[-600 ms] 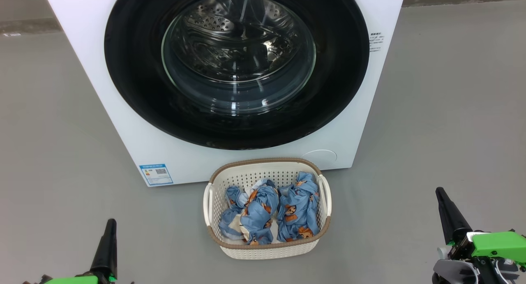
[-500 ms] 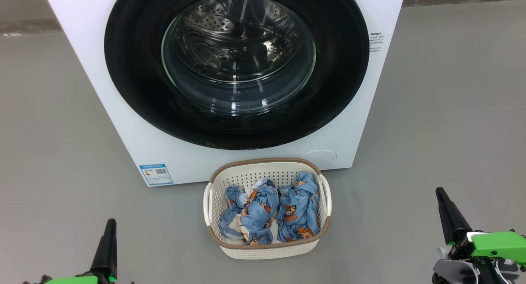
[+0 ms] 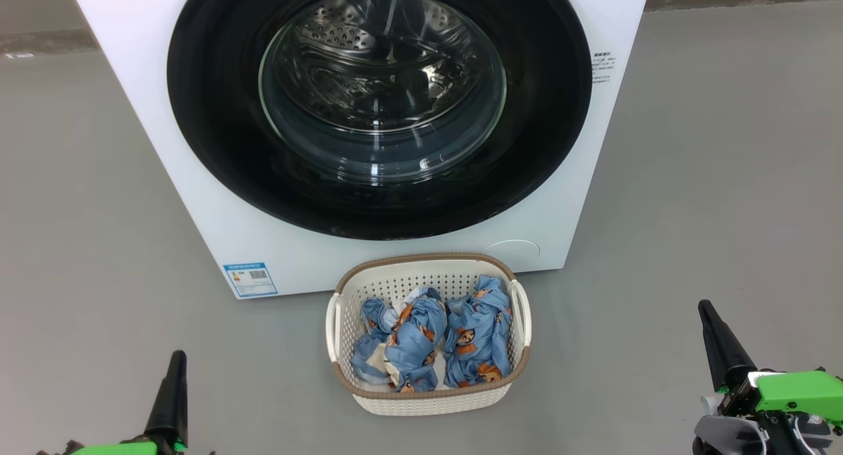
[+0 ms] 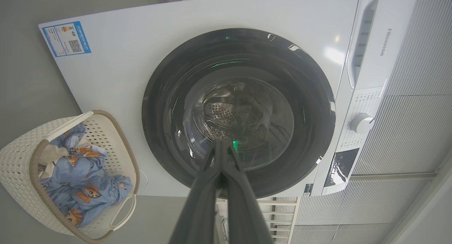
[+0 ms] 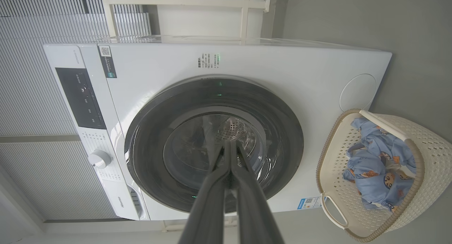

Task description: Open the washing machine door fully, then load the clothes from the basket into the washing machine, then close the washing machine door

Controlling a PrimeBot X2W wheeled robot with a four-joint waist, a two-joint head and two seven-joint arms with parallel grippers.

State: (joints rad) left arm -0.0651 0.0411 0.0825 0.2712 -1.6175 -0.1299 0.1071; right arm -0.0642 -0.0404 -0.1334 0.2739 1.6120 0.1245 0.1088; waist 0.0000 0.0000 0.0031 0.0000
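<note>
Head view. Big white front-loading washing machine (image 3: 197,198) stands on grey floor (image 3: 711,178). Its large round door (image 3: 217,145), with a glossy black rim and a bulging clear glass centre, sits closed flush against the front. Steel perforated drum (image 3: 355,40) shows through the glass. Small blue label sticker (image 3: 249,279) at 7 o'clock from the door, low on the front panel.

Small cream-white perforated plastic basket (image 3: 421,259) with a brown woven-look rim sits on the floor at 6 o'clock from the door, just in front of the machine's base. Light blue clothes (image 3: 474,336) printed with orange-brown cartoon figures lie bunched inside it, a bit of white cloth among them.

Left gripper (image 3: 176,359) at 9 o'clock from the basket, well apart from it, dark fingers pointing toward 12. Right gripper (image 3: 706,307) at 3 o'clock from the basket, also well apart.

Left wrist view: left gripper (image 4: 221,143) clenched, fingers pressed together, nothing between them, aimed at the door glass. White round control dial (image 4: 361,123) at 3 o'clock from the door.

Right wrist view: right gripper (image 5: 230,143) likewise clenched and empty, aimed at the door glass. Basket at 4 o'clock from the door.
</note>
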